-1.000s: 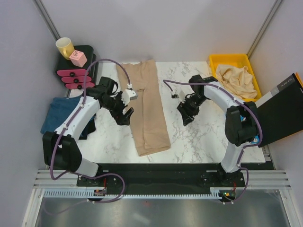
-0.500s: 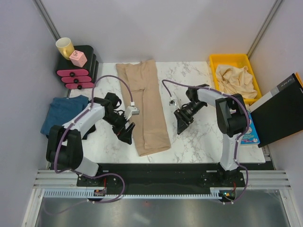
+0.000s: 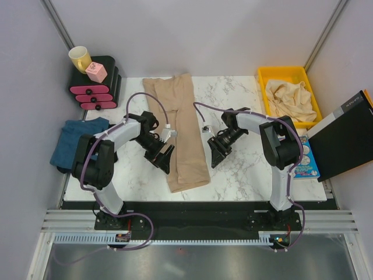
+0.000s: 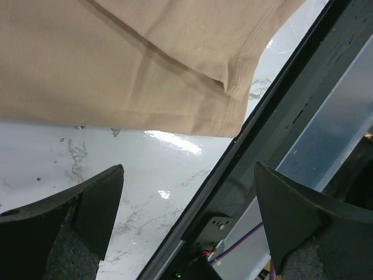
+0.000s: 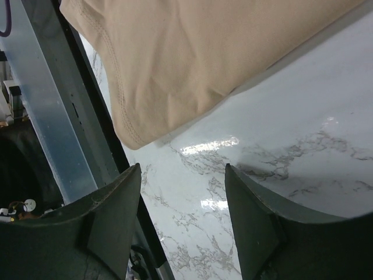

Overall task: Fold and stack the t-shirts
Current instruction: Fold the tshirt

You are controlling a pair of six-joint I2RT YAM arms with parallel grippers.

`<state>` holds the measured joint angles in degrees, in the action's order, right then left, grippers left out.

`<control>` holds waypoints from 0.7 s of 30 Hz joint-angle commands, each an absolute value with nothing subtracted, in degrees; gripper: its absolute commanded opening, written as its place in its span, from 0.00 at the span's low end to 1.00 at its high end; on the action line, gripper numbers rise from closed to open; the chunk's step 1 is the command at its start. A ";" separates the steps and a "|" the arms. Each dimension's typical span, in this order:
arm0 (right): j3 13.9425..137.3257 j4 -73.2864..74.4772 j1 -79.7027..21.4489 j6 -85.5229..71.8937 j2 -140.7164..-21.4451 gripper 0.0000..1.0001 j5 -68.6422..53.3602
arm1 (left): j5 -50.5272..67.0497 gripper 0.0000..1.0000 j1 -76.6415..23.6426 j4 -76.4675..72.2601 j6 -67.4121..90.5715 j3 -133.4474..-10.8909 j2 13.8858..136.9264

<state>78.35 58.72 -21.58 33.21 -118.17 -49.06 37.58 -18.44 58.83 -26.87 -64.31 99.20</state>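
Both grippers have been drawn in toward the near end of the tan t-shirt (image 3: 180, 125) since the earlier frames. In those frames they were held higher and farther out to either side.

The left gripper (image 3: 162, 157) is now set low at the shirt's left long edge, and the right gripper (image 3: 216, 154) is placed just off its right long edge. The shirt is laid on the marble table (image 3: 250, 169) as a narrow strip already folded lengthwise. Its long axis runs from the far edge toward the arm bases, slanted slightly to the right at the near end.

In the left wrist view the left gripper (image 4: 186, 175) is seen with its fingers spread wide and nothing between them. The hemmed near corner of the tan t-shirt (image 4: 116, 58) lies just ahead of them. In the right wrist view the right gripper (image 5: 182, 175) is likewise parted and empty, with the opposite hem corner of the tan t-shirt (image 5: 192, 58) ahead.

Each corner is thus served by the arm on its own side, neither markedly nearer. The next fold is judged to be made across the long axis, with the near hem carried toward the far end.

A teal-blue t-shirt (image 3: 76, 140) is left at the table's left side. A crumpled beige t-shirt (image 3: 290, 96) is kept in the yellow bin (image 3: 282, 72).
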 commanded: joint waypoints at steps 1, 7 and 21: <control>78.66 55.99 -21.88 30.42 -117.42 0.67 -51.15 | 37.81 1.00 -18.37 59.94 -18.20 -67.41 100.19; 77.96 54.67 -22.15 29.62 -116.54 0.67 -50.19 | 36.12 1.00 -18.02 54.59 -14.68 -62.06 99.06; 80.76 49.65 -26.44 31.37 -109.43 0.59 -33.52 | 31.92 1.00 -18.63 51.86 -15.20 -60.74 90.01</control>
